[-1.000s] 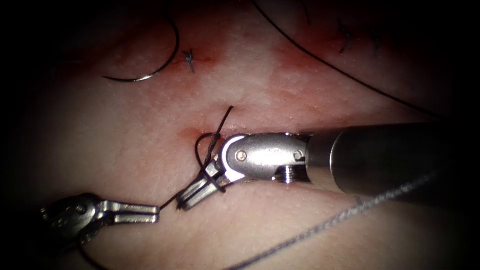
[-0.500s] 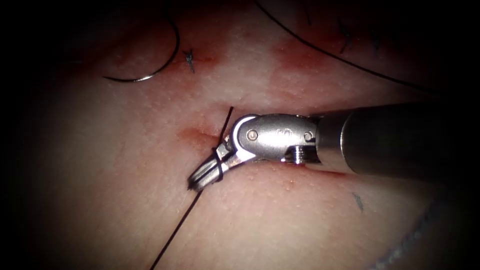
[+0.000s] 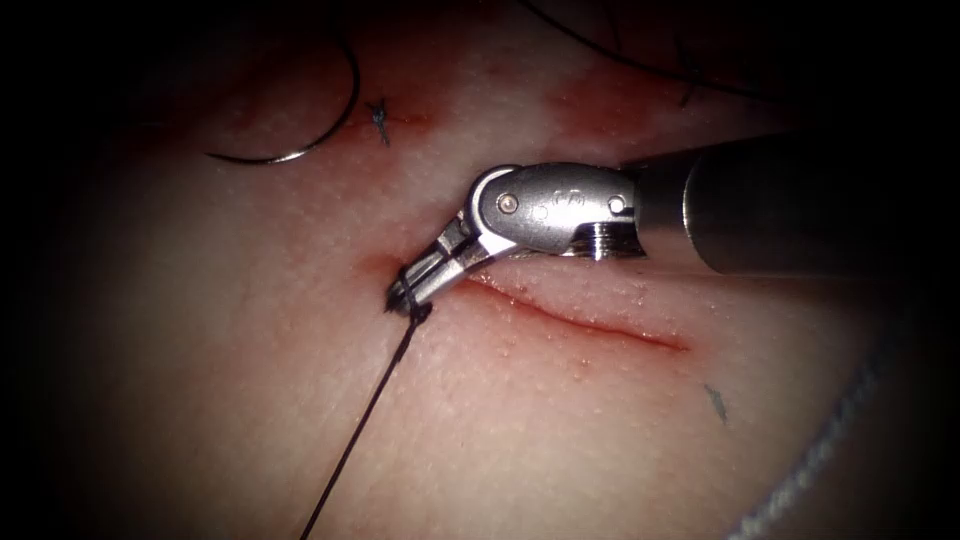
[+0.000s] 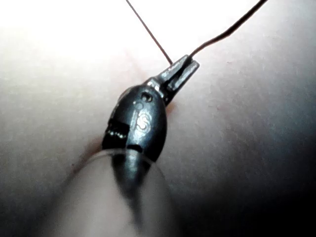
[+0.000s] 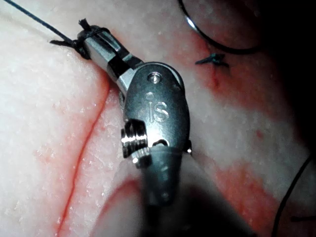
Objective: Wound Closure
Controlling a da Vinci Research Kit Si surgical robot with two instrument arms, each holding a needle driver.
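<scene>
Right tool (image 3: 415, 288) at the left end of the cut (image 3: 590, 325) with thread (image 3: 355, 440) looped round its tip and running down-left across the tissue (image 3: 200, 330), needle (image 3: 310, 120) lying on the tissue, well apart, up-left.

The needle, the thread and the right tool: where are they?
needle (image 3: 335, 120), endoscope view: on its curved body, lying on the tissue.
thread (image 3: 365, 415), endoscope view: on the taut dark strand.
right tool (image 3: 405, 298), endoscope view: at its tips, shut on the thread.
</scene>
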